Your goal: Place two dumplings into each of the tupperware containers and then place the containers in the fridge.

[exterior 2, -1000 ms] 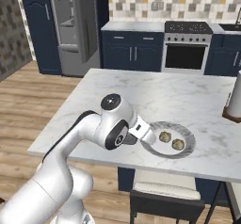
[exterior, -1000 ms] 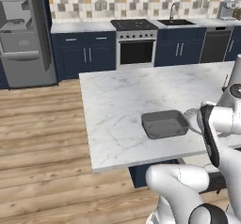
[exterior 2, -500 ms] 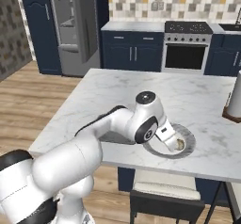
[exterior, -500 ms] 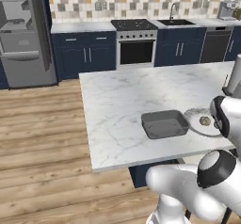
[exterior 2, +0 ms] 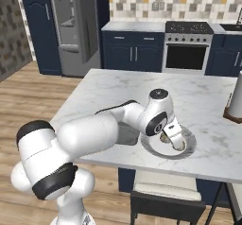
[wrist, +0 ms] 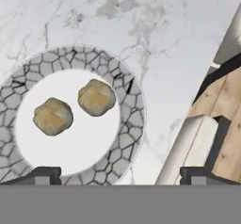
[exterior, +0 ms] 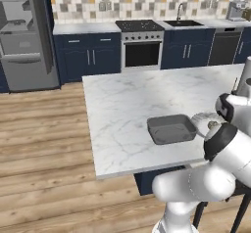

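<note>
The marble island (exterior: 132, 100) lies bare across its far half, free to cross. From the plate (wrist: 123, 138), a tray (exterior: 170, 128) sits close at nine o'clock in the left base view, and a pale upright cylinder (exterior 2: 236, 101) stands at two o'clock.

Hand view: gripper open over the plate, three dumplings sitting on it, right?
Not quite. The hand view shows two dumplings on the plate, not three. The gripper is open above it, as you say.
</note>
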